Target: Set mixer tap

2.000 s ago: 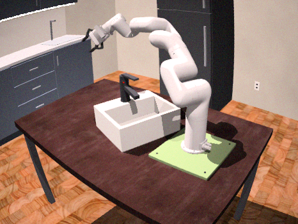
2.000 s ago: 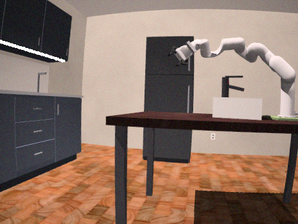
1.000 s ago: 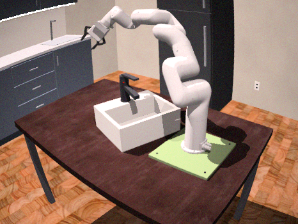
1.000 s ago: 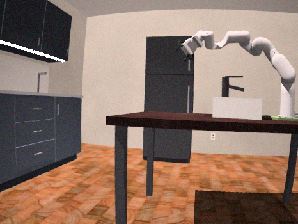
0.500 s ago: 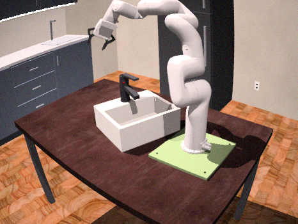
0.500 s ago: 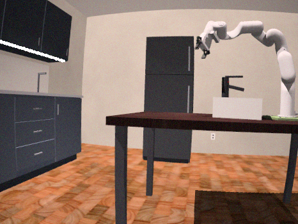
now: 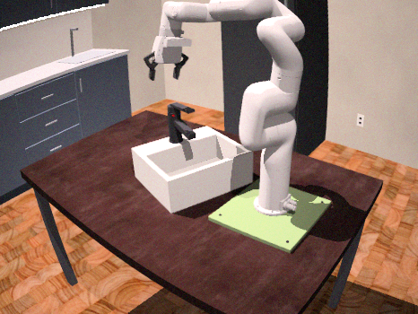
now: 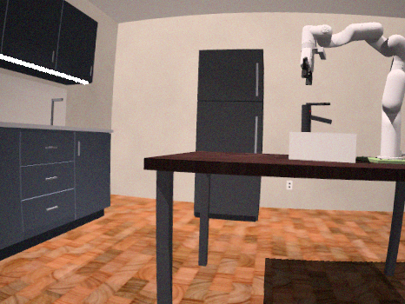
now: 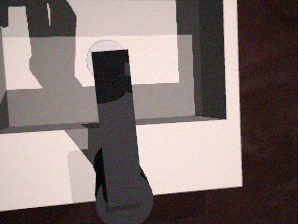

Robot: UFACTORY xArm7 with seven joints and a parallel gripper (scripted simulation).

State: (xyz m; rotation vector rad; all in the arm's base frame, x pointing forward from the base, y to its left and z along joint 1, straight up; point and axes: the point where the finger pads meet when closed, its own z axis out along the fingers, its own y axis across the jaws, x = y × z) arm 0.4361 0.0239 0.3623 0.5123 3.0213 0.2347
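Note:
A dark mixer tap (image 7: 178,125) stands on the back rim of a white basin (image 7: 193,172) on the dark wooden table. Its lever (image 7: 182,108) lies flat on top and reaches out on the basin side, roughly above the spout (image 7: 187,132). My gripper (image 7: 165,67) hangs open and empty well above the tap, fingers pointing down. In the exterior view the gripper (image 8: 308,72) is clear above the level lever (image 8: 317,104). The wrist view looks straight down on the tap (image 9: 118,135) and the basin (image 9: 150,65); my fingers are out of that picture.
My arm's base stands on a green plate (image 7: 271,215) to the right of the basin. The table runs on well behind the tap. A kitchen counter (image 7: 49,103) and a dark fridge (image 8: 229,130) stand off the table.

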